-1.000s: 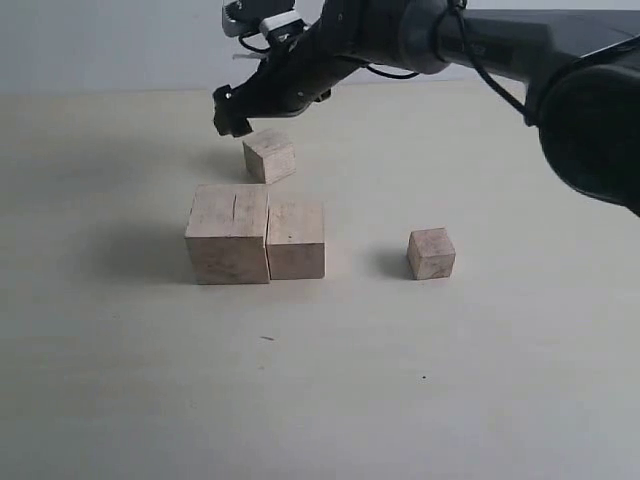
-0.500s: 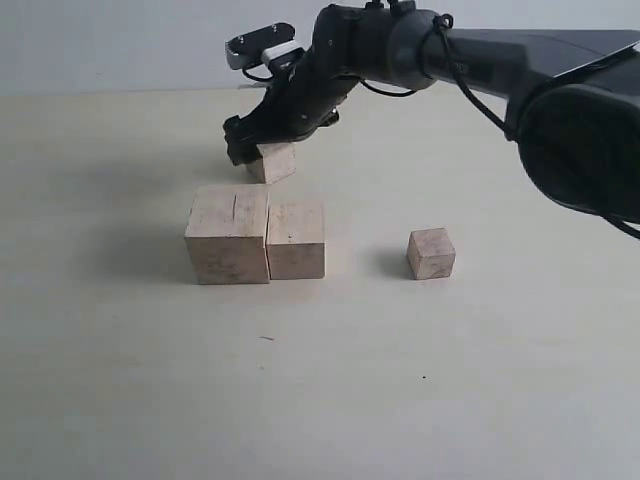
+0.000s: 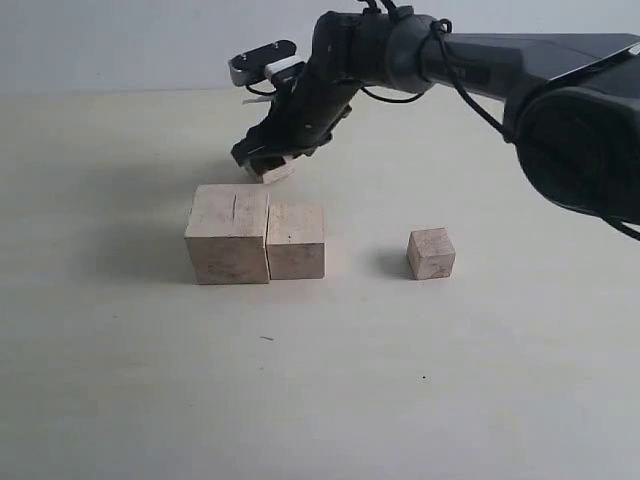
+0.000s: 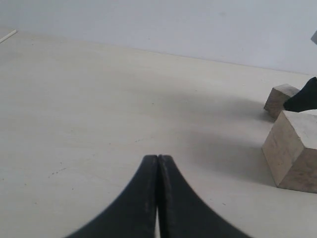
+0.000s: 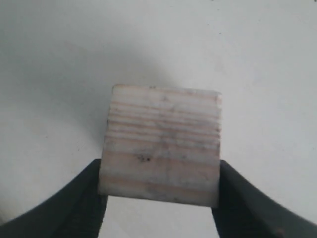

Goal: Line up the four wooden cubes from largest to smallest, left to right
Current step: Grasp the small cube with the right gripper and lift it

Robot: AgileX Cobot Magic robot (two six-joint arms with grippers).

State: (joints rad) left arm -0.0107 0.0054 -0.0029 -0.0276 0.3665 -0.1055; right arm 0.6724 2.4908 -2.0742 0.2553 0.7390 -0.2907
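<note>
Four pale wooden cubes are on the beige table (image 3: 320, 380). The largest cube (image 3: 228, 235), with a thin slit on top, touches the second-largest cube (image 3: 296, 240) on its right. The smallest cube (image 3: 431, 253) stands alone further right. Behind the pair, my right gripper (image 3: 270, 160) is shut on the third cube (image 3: 279, 172). In the right wrist view both fingers press the sides of that cube (image 5: 161, 144), with the gripper (image 5: 159, 181) low on it. My left gripper (image 4: 158, 157) is shut and empty, well above bare table, with the largest cube (image 4: 292, 148) ahead of it.
The right arm (image 3: 480, 60) reaches in from the upper right, above the table. A pale wall (image 3: 120, 40) stands behind the table's far edge. Bare tabletop lies between the second-largest and smallest cubes and across the whole front.
My right gripper came down over the third cube from above and behind it. Its jaws have narrowed onto the cube's sides. The other three cubes have not moved.
</note>
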